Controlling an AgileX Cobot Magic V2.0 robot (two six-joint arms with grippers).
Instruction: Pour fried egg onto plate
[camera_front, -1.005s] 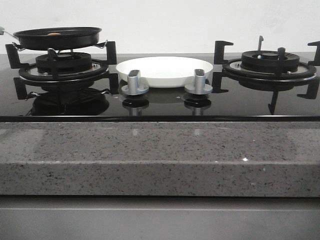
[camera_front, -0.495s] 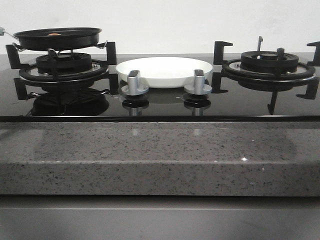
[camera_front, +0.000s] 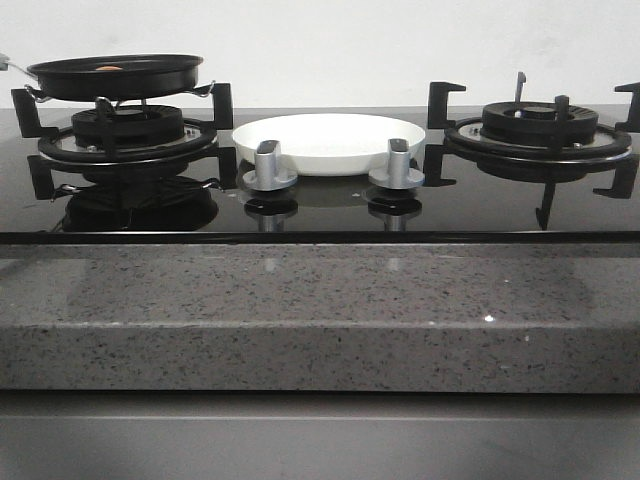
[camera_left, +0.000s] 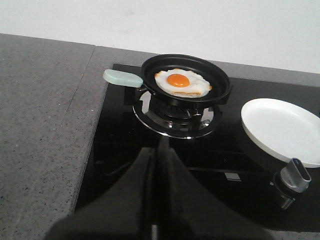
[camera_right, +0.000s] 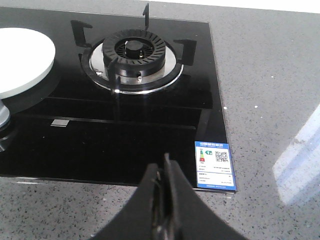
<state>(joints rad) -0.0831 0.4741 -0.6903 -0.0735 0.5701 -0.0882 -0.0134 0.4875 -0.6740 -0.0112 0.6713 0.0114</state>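
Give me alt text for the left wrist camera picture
A white fried egg with an orange yolk lies in a black frying pan on a gas burner; beside it a round white plate sits bare on the black hob, and the shut left pincer is in the foreground.

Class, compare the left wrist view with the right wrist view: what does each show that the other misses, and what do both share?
Only the left wrist view shows the fried egg lying in the black frying pan on its burner, and the shut left gripper. Only the right wrist view shows the bare burner, a label sticker and the shut right gripper. Both show the plate and the black hob.
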